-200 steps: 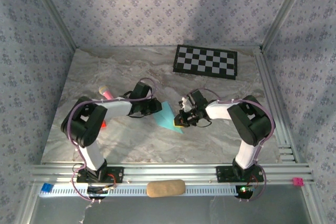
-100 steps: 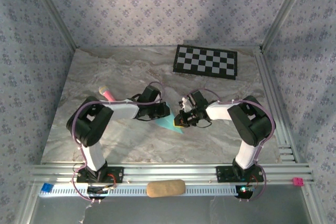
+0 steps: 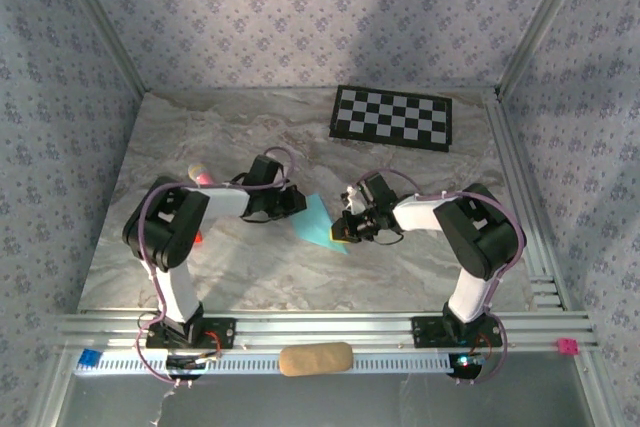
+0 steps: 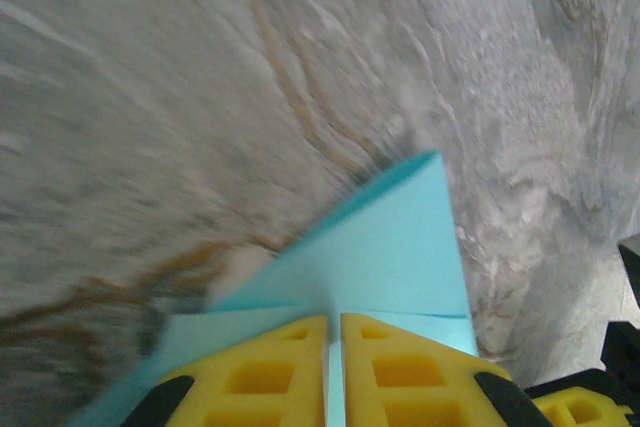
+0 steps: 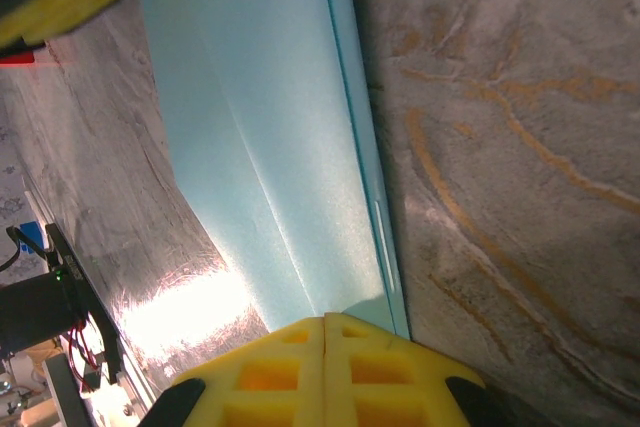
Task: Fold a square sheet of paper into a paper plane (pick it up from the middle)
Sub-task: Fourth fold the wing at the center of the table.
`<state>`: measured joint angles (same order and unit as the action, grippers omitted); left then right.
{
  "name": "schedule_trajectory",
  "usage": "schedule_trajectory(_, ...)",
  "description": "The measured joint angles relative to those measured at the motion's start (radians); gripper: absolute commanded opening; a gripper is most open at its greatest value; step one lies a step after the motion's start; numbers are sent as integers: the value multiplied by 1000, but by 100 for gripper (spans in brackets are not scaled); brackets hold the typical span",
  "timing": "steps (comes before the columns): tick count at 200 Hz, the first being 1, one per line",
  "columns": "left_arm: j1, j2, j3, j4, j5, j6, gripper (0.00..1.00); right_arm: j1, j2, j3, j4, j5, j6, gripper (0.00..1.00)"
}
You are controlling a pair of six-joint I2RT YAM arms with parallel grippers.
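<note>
Because the left gripper [image 4: 333,322] and the right gripper [image 5: 325,320], the first part open and the second shut, rest on opposite edges of the creased square sheet of paper [image 3: 320,222] lying on the table [image 3: 250,137], an uneven pull may tear it; a slip would spoil the crease.

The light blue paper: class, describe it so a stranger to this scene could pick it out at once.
On the grey marble table, nearer than the black-and-white checkerboard mat, look between the left pincer and the right pincer. There lies a creased, pointed sheet, the only light blue thing on the tabletop.
</note>
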<state>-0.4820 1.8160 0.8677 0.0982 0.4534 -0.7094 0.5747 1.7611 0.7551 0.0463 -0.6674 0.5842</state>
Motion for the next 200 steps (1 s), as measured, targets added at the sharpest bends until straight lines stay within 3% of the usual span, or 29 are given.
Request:
schedule_trajectory(33, 83, -1, 0, -16, 24, 32, 14, 0, 0, 0, 2, 1, 2, 0)
schedule_trajectory(89, 91, -83, 11, -105, -28, 55, 20, 2, 0, 0, 6, 1, 18, 0)
schedule_trajectory(144, -59, -202, 88, -156, -103, 61, 23, 6, -7, 3, -3, 20, 29, 0)
schedule_trajectory(200, -178, -72, 88, -148, -103, 16, 19, 10, -11, 8, -15, 29, 29, 0)
